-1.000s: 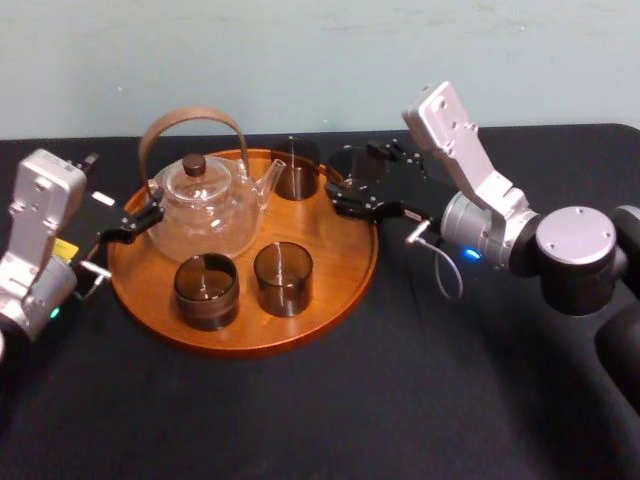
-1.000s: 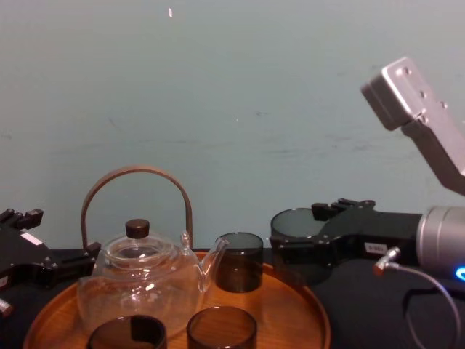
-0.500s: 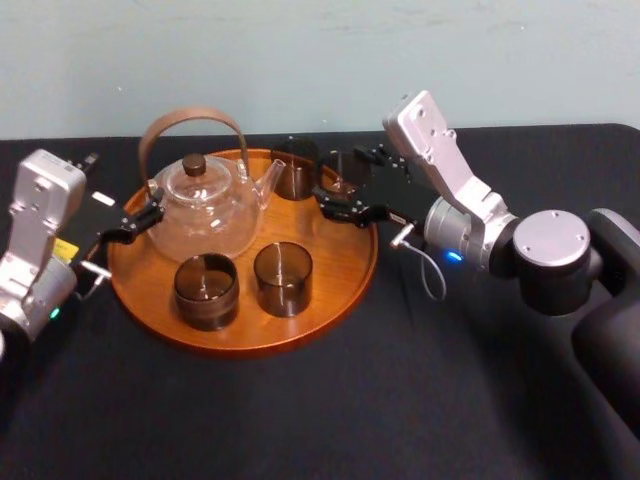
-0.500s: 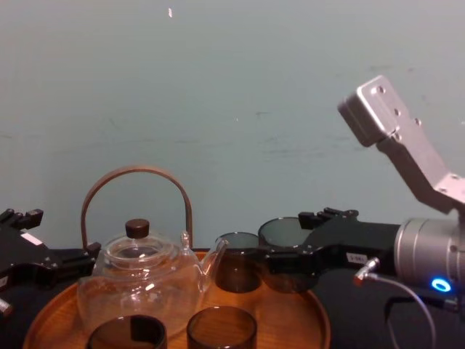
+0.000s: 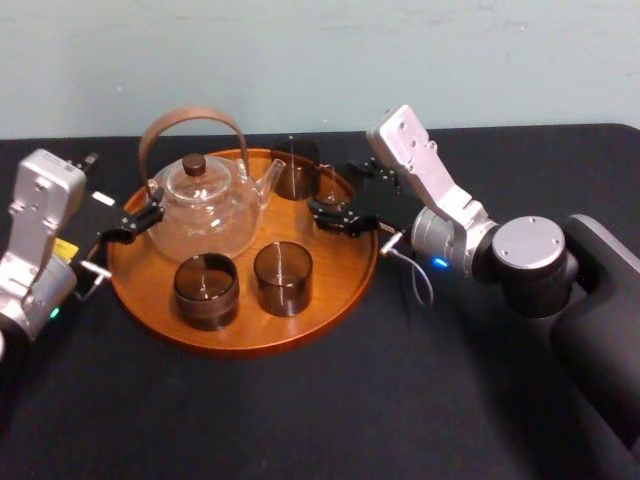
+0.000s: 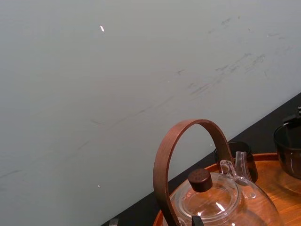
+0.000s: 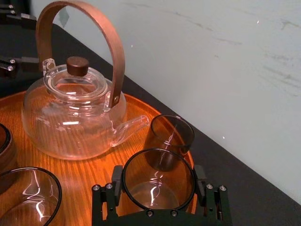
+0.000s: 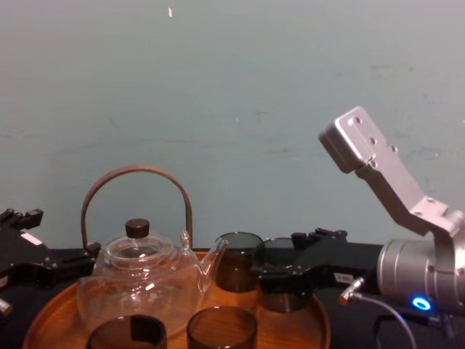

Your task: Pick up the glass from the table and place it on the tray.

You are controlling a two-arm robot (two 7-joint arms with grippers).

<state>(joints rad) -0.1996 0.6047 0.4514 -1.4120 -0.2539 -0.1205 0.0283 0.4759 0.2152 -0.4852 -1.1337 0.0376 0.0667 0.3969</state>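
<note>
A smoky glass [image 7: 159,181] sits between the fingers of my right gripper [image 7: 159,189], which is shut on it. In the head view this glass [image 5: 333,193] and the right gripper [image 5: 335,208] are over the rear right part of the round wooden tray [image 5: 340,290], just inside the rim. From the chest view the held glass [image 8: 280,282] hangs low over the tray [image 8: 309,326]; whether it touches the tray I cannot tell. My left gripper [image 5: 130,226] stays open at the tray's left edge, beside the teapot. The black table [image 5: 300,420] lies under everything.
A clear glass teapot [image 5: 203,205] with a brown hoop handle stands on the tray's left half. Another smoky glass [image 5: 295,172] stands right next to the held one, toward the teapot spout. Two more glasses [image 5: 206,291] [image 5: 282,279] stand at the tray's front.
My right gripper has carried the glass leftward from beyond the tray's right rim to over the tray, and lowered it. The left arm has not moved.
</note>
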